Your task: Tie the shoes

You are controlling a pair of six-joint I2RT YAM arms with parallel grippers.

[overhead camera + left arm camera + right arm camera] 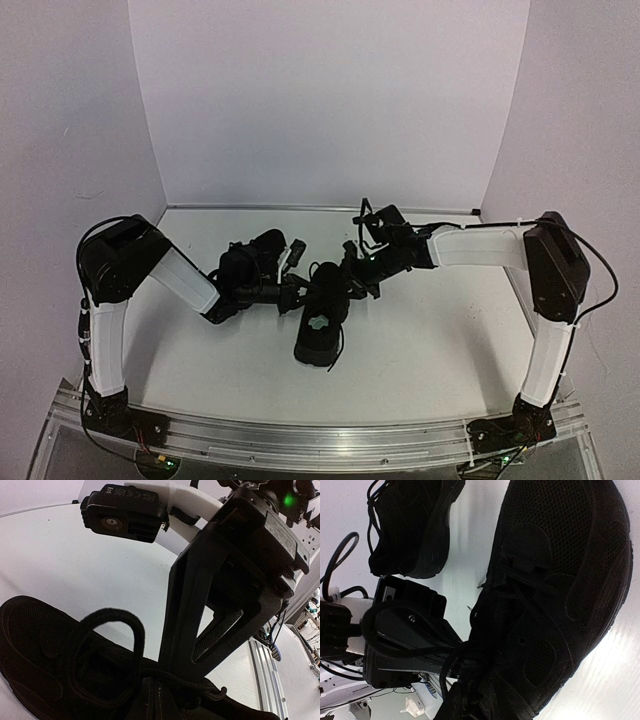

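The shoes are two small black sneakers. One (322, 335) (560, 580) lies mid-table, heel toward me, with a pale patch inside. The other (262, 248) (410, 525) sits behind it to the left. Both grippers meet over the near shoe's (30, 645) laces. My left gripper (298, 292) (156, 695) is shut, and a black lace crosses its tips; a lace loop (117, 622) stands up beside it. My right gripper (352, 282) (192, 672) comes in from the right. Its fingers (220, 630) stand narrowly apart, with the lace knot between the tips. In the right wrist view its own jaws are lost in the dark.
White walls close the table at the back and sides. An aluminium rail (320, 440) runs along the front edge, where the arm bases are bolted. Loose cables hang off the right arm (590, 270). Bare white table surface (430, 350) lies to the right of the shoes.
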